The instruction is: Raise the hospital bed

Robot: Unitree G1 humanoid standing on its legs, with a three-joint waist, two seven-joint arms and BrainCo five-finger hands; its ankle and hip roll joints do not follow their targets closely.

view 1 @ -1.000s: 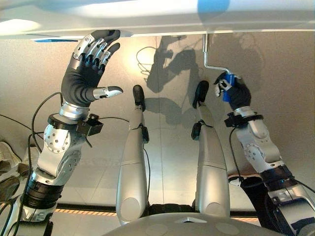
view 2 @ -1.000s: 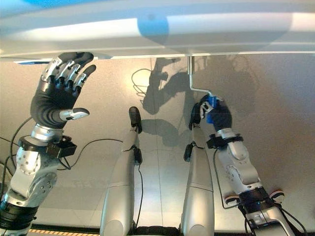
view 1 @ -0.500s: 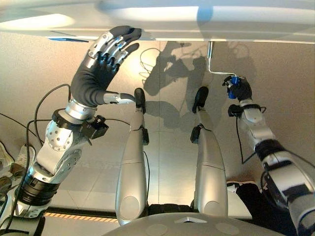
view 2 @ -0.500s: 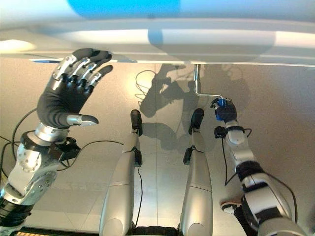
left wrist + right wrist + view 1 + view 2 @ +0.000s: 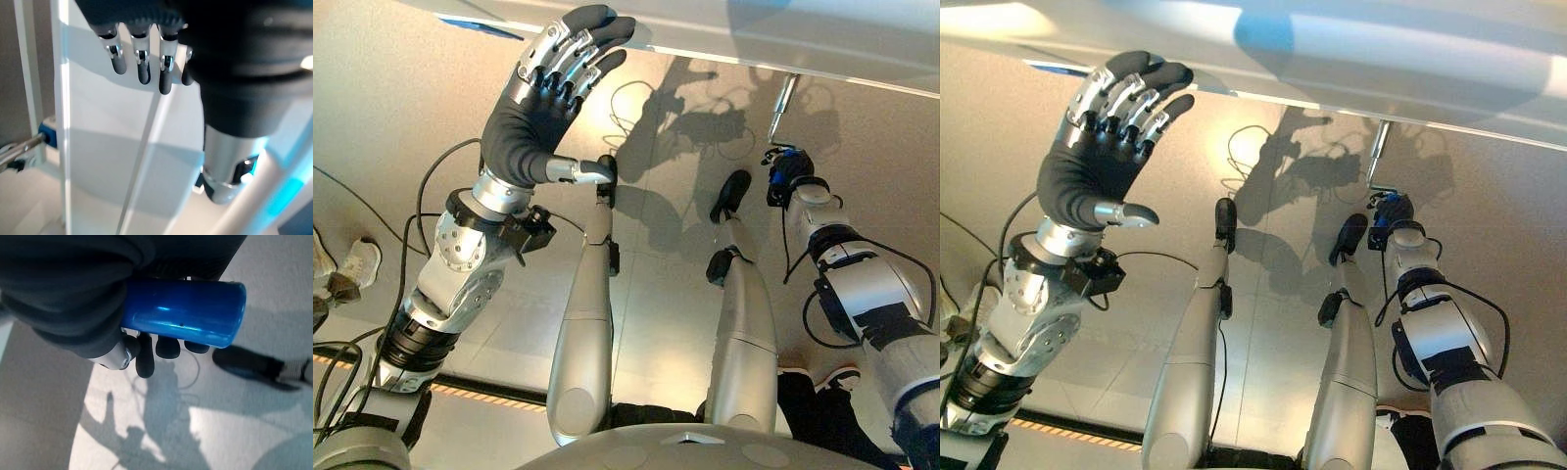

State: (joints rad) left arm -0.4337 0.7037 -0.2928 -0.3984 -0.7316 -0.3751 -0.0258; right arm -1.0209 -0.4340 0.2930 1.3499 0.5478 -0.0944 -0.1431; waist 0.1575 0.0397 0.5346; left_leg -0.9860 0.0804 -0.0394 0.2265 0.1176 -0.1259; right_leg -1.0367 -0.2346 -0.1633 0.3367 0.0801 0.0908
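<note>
The white hospital bed frame (image 5: 773,44) runs across the top of the eye views. A metal crank rod (image 5: 781,101) hangs from its underside and ends in a blue handle (image 5: 186,320). My right hand (image 5: 790,176) is shut on that handle, fingers curled round it, arm stretched down. My left hand (image 5: 543,108) is raised with straight, spread fingers, and their tips are at the bed's edge. In the left wrist view those fingers (image 5: 139,66) point at a white bed panel (image 5: 122,161); I cannot tell whether they touch it.
The floor is pale tile. A person's shoes (image 5: 347,269) stand at the left edge. Another shoe (image 5: 842,377) and a dark trouser leg show at the lower right, close to my right arm. A blue fitting on a metal rod (image 5: 46,134) sits beside the bed panel.
My right hand has carried the blue handle round from low right of the rod to just below it, arm reaching down. The camera has tilted. My left hand stays raised and open.
</note>
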